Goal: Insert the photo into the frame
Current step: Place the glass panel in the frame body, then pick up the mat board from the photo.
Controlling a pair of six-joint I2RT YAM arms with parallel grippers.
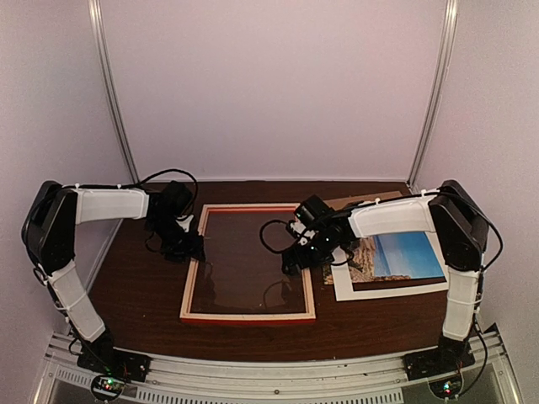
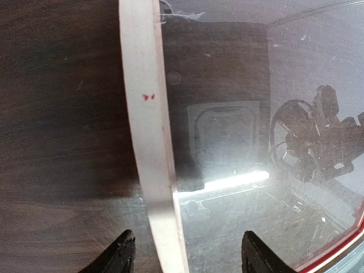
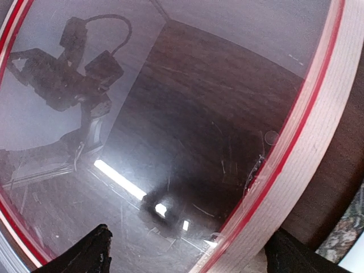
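The frame (image 1: 249, 317) lies flat in the middle of the table, pale wood side up with red edges, its glass pane reflecting the room. The photo (image 1: 396, 255), blue sky over tan rocks, lies to its right under a white mat (image 1: 379, 290). My left gripper (image 1: 192, 244) is open, straddling the frame's left rail (image 2: 149, 142). My right gripper (image 1: 296, 259) is open, straddling the frame's right rail (image 3: 296, 170), one finger over the glass. Neither grips anything.
A brown backing board (image 1: 370, 199) pokes out behind the right arm at the back. Dark wood table (image 1: 135, 286) with pale walls on three sides. Cables hang by both wrists.
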